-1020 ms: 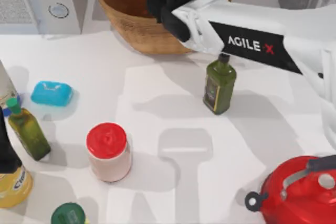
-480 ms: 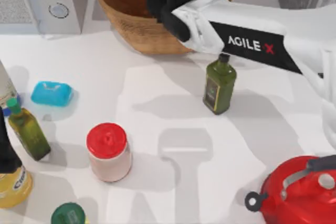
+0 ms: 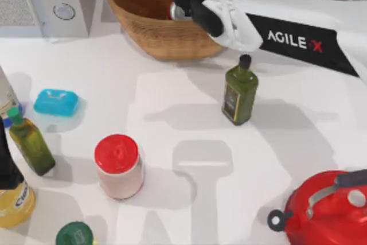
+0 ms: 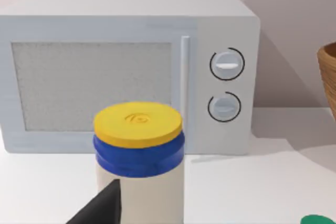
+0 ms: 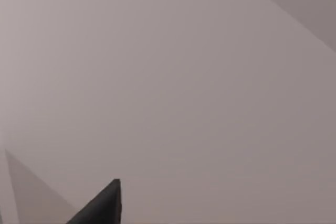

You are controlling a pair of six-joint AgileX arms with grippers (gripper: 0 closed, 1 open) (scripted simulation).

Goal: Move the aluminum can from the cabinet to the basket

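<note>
While half-hidden, aluminum can (image 3: 176, 11) inside basket (image 3: 137, 10)

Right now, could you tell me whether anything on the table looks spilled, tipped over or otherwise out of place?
Nothing stands out. The green bottle, red-lidded jar and red kettle stand upright on the table with no spill. A shiny can top peeks out beside the right arm over the basket.

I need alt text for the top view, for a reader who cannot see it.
The right arm reaches over the wicker basket, where a bit of the aluminum can peeks out beside its dark wrist. On the white table stand a green bottle, a red-lidded jar and a red kettle.
</note>
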